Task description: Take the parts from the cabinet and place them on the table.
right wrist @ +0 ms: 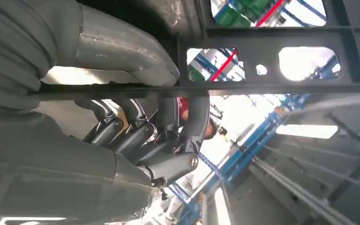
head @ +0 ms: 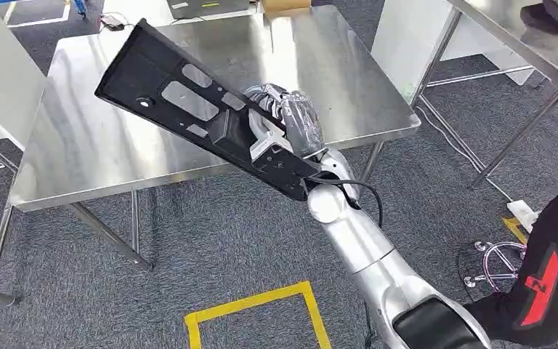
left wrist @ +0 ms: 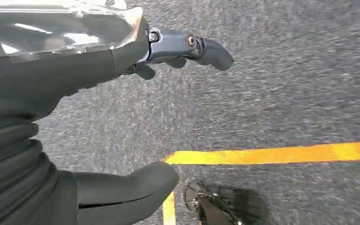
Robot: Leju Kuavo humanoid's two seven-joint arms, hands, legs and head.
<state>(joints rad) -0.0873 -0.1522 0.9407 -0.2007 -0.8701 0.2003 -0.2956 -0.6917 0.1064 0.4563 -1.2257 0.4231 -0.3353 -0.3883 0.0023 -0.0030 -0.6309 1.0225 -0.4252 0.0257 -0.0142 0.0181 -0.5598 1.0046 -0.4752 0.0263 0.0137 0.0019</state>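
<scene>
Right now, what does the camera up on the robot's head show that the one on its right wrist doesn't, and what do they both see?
Only the head view takes in the steel table, the grey carpet with its yellow floor tape, the silver right arm, and a person's dark sleeve at the right edge.

Only the right wrist view looks through the part's cutouts at blue beams and bright lights behind, and shows the fingers curled around the part's bar.

Both show the right hand gripping the long black part.

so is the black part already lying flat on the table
No, the right hand holds the long black part tilted in the air over the near edge of the steel table, not resting on it.
</scene>
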